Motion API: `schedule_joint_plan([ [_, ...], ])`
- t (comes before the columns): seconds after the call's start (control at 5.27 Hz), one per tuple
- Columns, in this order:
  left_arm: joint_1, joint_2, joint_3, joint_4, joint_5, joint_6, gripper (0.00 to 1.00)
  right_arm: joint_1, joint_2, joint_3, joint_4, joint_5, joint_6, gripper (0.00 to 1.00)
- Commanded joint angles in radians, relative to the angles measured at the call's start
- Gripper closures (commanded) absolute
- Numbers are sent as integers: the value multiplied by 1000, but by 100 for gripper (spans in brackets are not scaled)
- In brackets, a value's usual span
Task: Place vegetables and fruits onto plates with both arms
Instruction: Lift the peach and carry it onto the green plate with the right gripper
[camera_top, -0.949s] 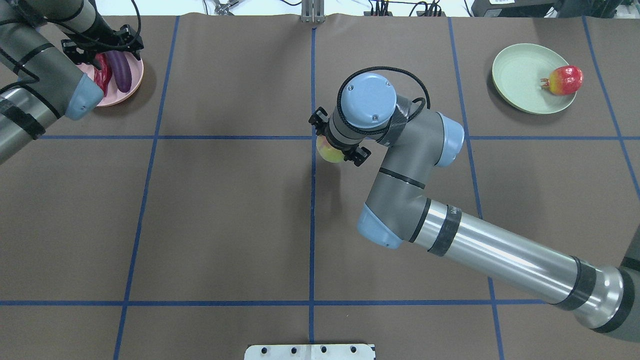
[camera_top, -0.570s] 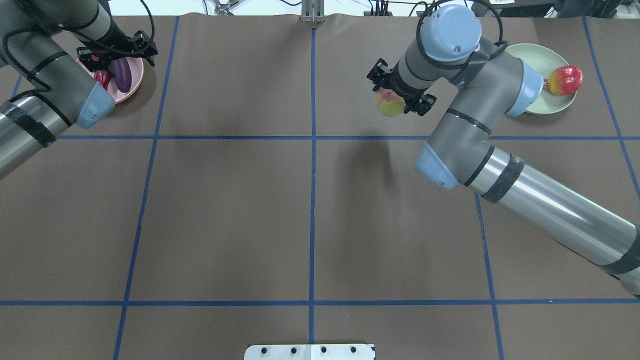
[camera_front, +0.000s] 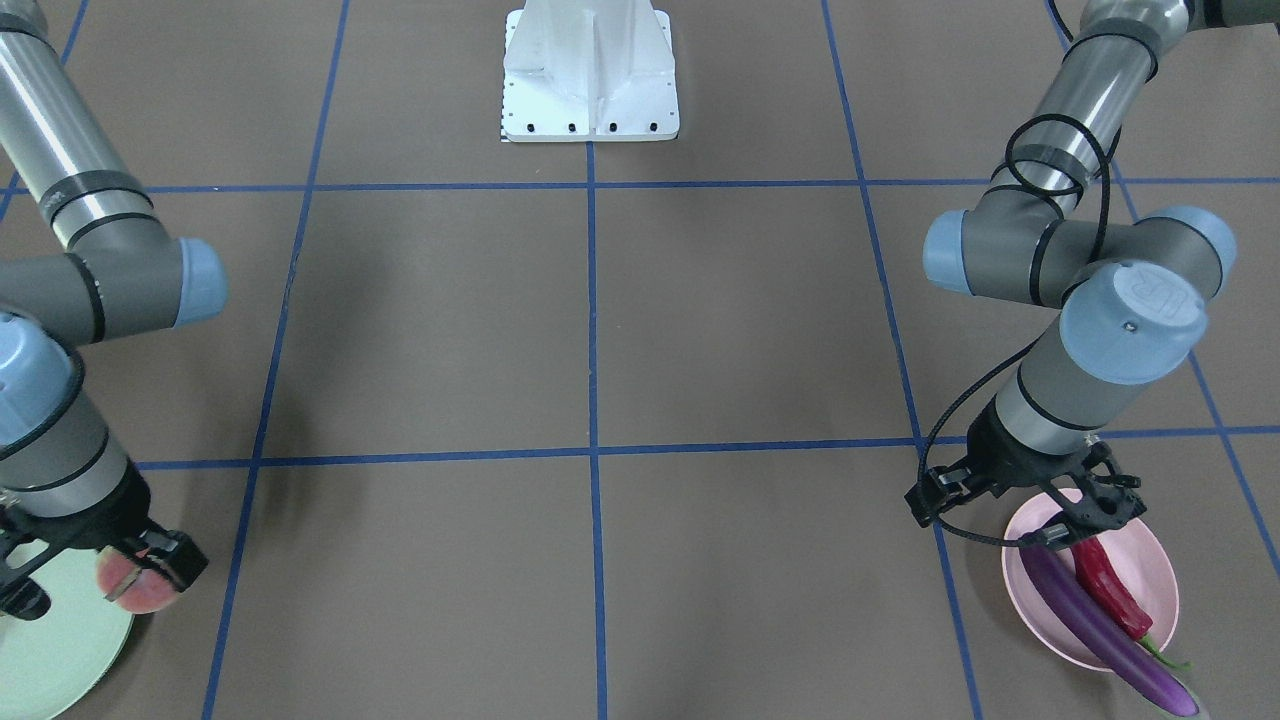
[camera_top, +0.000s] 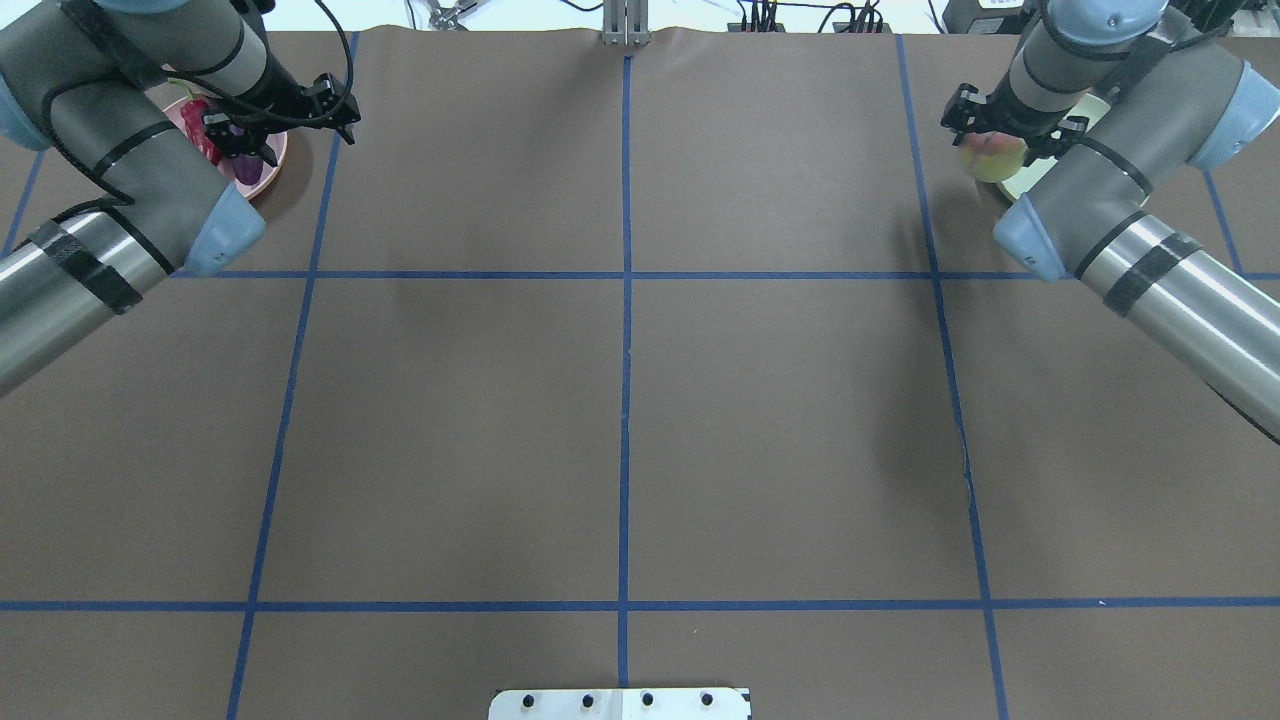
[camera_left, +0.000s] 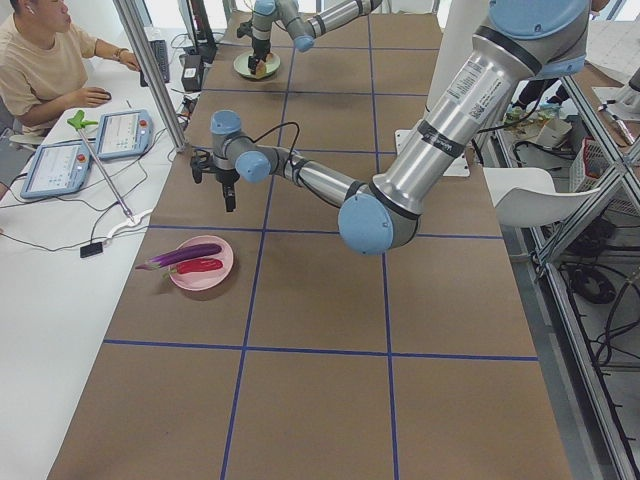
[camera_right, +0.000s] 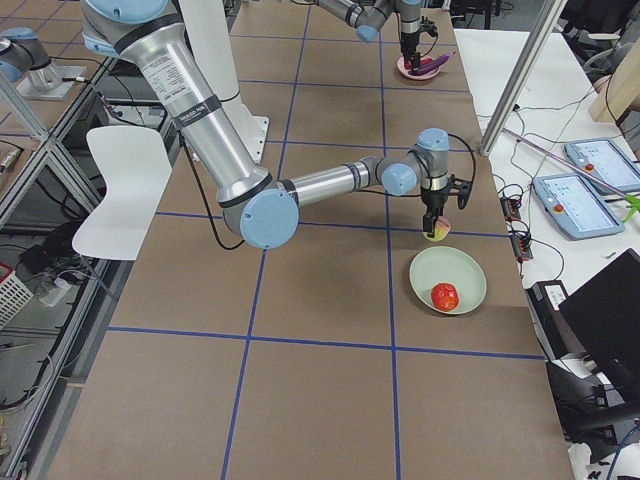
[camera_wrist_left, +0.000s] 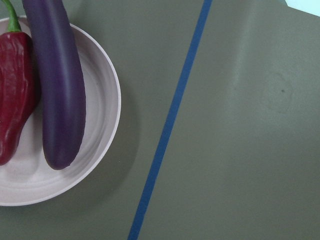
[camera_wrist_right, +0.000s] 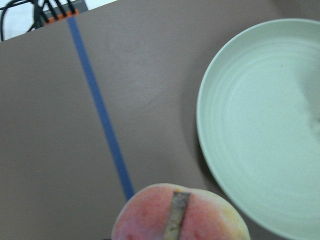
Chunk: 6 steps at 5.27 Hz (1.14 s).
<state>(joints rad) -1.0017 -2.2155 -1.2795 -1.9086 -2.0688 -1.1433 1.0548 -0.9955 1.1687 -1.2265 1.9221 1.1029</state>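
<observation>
My right gripper (camera_top: 1003, 140) is shut on the pinkish-orange peach and holds it just above the table beside the pale green plate's (camera_front: 50, 640) rim. The right wrist view shows the peach (camera_wrist_right: 180, 220) left of the green plate (camera_wrist_right: 265, 130). The pomegranate (camera_right: 445, 295) lies on the green plate (camera_right: 470, 265). The purple eggplant (camera_front: 1090, 625) and red chili pepper (camera_front: 1110, 590) lie side by side on the pale pink plate (camera_front: 1155, 570). My left gripper (camera_front: 1065, 525) hovers open and empty over that plate's edge.
The brown table mat (camera_top: 620, 400) is marked with blue tape lines. The white robot base (camera_front: 590, 70) stands at the table's near edge. An operator (camera_left: 45, 60) sits with tablets beyond the far side of the table.
My right arm has carried the peach from the table's middle to the far right, up to the green plate's rim. My left gripper has drifted right, off the pink plate's middle.
</observation>
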Motion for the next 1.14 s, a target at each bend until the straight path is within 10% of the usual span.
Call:
schedule_joint_plan([
  [0.0,2,-4,-6,0,1,-1,0,63,-2,-90,47,34,-110,100],
  [0.19,2,-6,-7,0,1,-1,0,64,0,-102,47,35,-112,100],
  [0.38,2,-6,-9,0,1,-1,0,62,-11,-107,54,37,-138,31],
  [0.57,2,-4,-14,0,1,-1,0,63,-32,-92,74,49,-167,0],
  [0.95,-5,99,-137,2,-26,93,0,79,-179,140,76,174,-215,0],
])
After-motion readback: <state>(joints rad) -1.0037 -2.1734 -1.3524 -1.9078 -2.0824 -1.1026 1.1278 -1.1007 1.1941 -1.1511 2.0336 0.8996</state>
